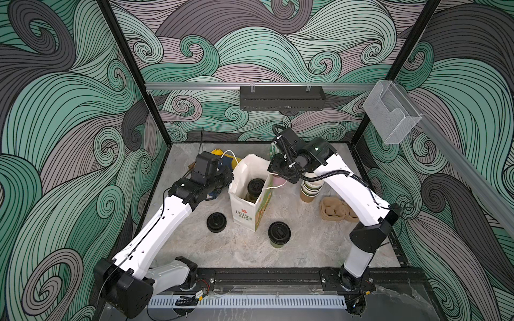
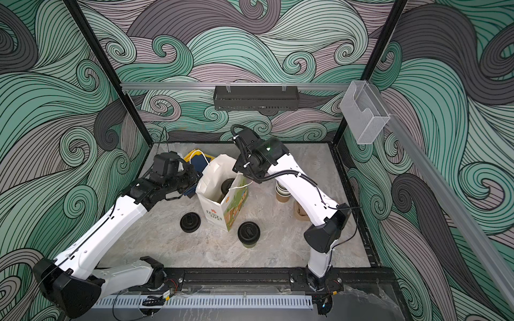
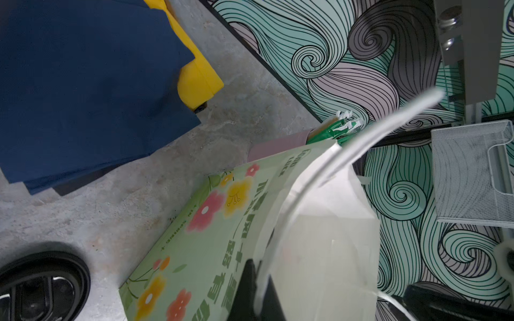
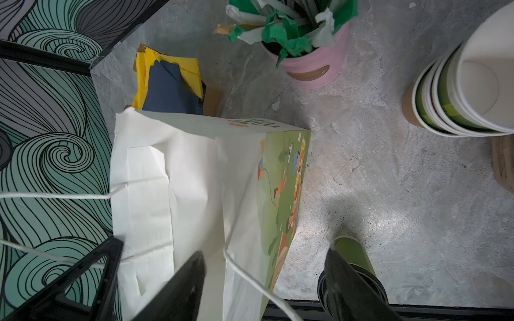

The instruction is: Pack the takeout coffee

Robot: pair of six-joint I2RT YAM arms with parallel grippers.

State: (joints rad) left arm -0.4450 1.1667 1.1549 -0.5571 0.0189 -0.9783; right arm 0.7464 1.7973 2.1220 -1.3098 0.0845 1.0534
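Sitting in bag (image 1: pixel 244 214), cup (image 1: pixel 255 186), right fingers (image 4: pixel 192 280) nearby

bag (image 1: pixel 241 214) mouth open, lidded cup (image 1: pixel 255 186) inside, cup stack (image 1: pixel 310 191) nr right

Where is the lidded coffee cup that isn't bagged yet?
In both top views the lidded cup stands on the table, by the paper bag's near right corner; a loose black lid lies opposite.

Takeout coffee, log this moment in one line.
bagged cup: one | table cup: one | left end effector: shut on bag | right end effector: open
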